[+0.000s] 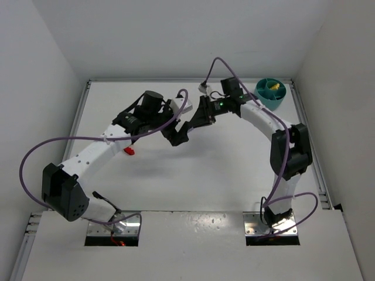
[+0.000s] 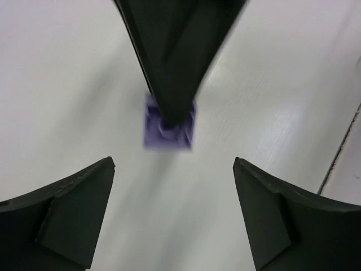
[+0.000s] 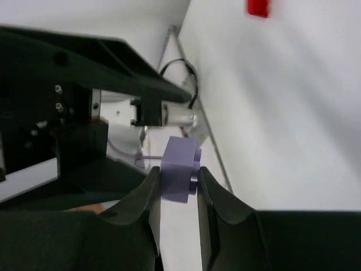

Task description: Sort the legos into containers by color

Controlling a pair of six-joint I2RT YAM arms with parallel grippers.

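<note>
My right gripper (image 3: 177, 183) is shut on a small purple lego brick (image 3: 179, 169), pinched at its sides. In the left wrist view the same brick (image 2: 168, 131) shows at the tip of the right gripper's fingers (image 2: 175, 62), which reach down from the top. My left gripper (image 2: 174, 164) is open and empty, facing that brick with a gap between. In the top view both grippers meet mid-table, the left gripper (image 1: 176, 137) next to the right gripper (image 1: 196, 122); the brick is hidden there. A red brick (image 1: 129, 151) lies beside the left arm. The teal tub (image 1: 280, 100) stands far right.
A yellow brick (image 1: 272, 86) lies in one compartment of the tub. The red brick also shows at the top of the right wrist view (image 3: 258, 7). White walls enclose the table on three sides. Purple cables loop off both arms.
</note>
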